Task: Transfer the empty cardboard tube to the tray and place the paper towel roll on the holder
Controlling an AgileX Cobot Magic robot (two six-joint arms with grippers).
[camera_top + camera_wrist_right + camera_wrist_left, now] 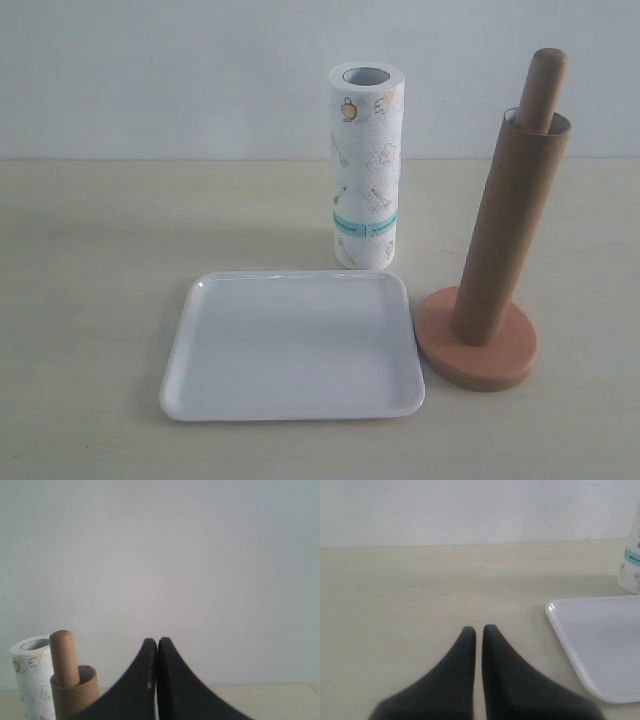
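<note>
The empty cardboard tube [505, 235] stands slipped over the holder's dowel [542, 88], leaning slightly, on the round wooden base [500, 365] at the right. To its left the paper towel roll [366, 165] stands upright behind the white tray [293, 345], which lies empty. Neither gripper shows in the exterior view. My left gripper [477, 629] is shut, well above the table, with the tray [600, 645] off to one side and the roll's edge [631, 565] beyond. My right gripper [157, 641] is shut, level with the tube's top [75, 690], the dowel [64, 657] and the roll [31, 680].
A beige tabletop [100, 260] stretches under everything, with a plain pale wall [200, 70] behind it.
</note>
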